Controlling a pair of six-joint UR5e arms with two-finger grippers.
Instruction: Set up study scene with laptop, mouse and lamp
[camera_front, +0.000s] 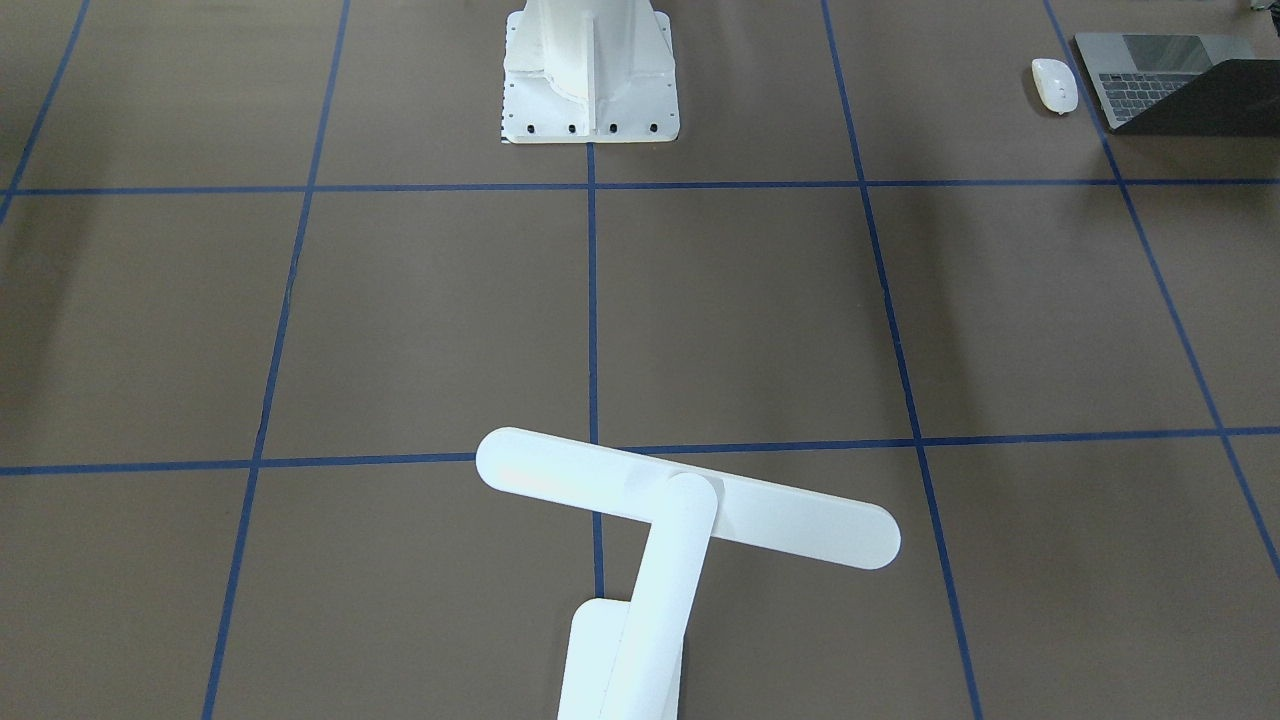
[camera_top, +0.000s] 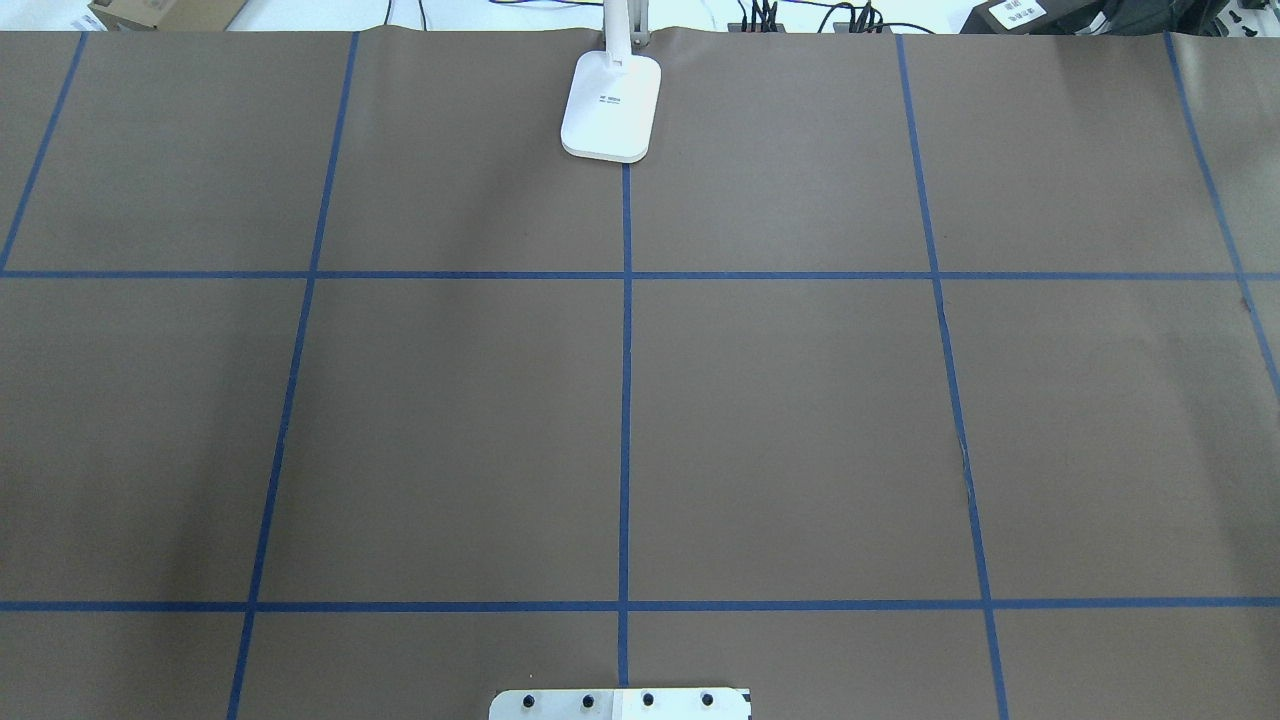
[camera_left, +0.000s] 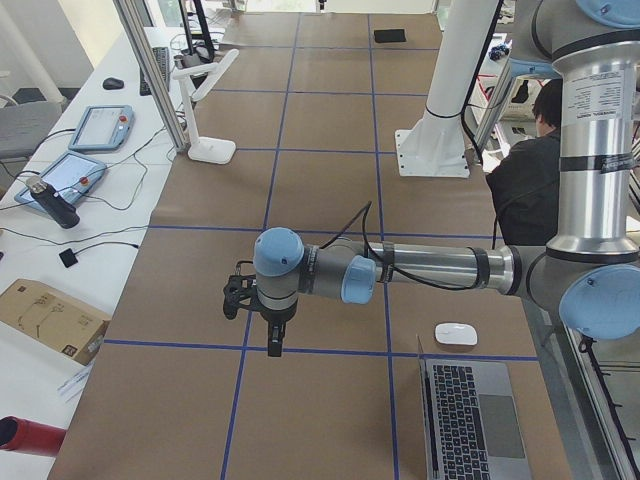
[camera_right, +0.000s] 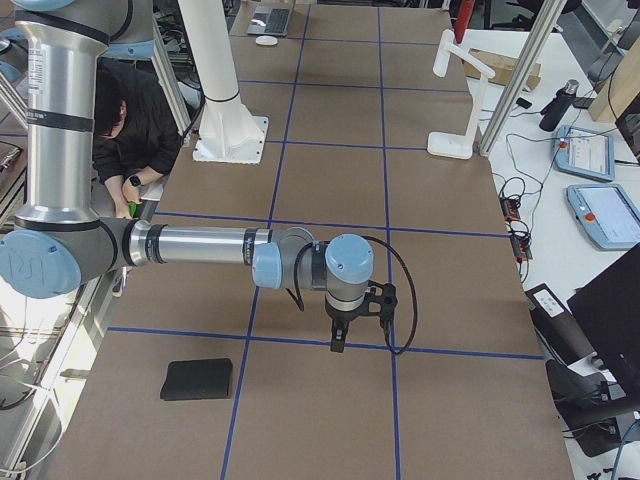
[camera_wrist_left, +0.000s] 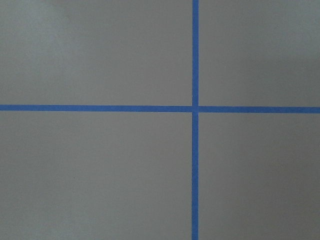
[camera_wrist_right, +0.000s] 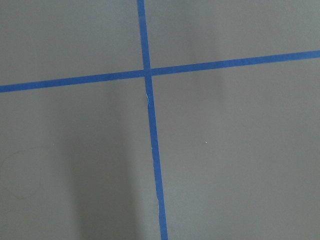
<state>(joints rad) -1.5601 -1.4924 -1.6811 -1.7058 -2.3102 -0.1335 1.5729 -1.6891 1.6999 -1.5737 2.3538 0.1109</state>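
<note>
There is one laptop (camera_front: 1165, 90), one mouse (camera_front: 1055, 85) and one lamp (camera_front: 690, 515). All three sit on the brown counter (camera_top: 800, 420), which has blue tape lines on it.

The laptop is open and sits at the end of the counter on the robot's left, near the robot's edge. The mouse is just beside the laptop and does not touch it. The lamp stands alone at the far edge, in the middle, well apart from the other two. Its base sits by the middle blue line.

There are two arms. The left gripper (camera_left: 275, 348) points down over the counter, apart from the mouse. The right gripper (camera_right: 337, 345) points down too. You cannot tell how wide either one is.

One black pad (camera_right: 198, 378) lies flat near the right arm. One white pedestal (camera_front: 590, 75) stands on the robot's side. One person (camera_right: 130, 130) sits behind it.
</note>
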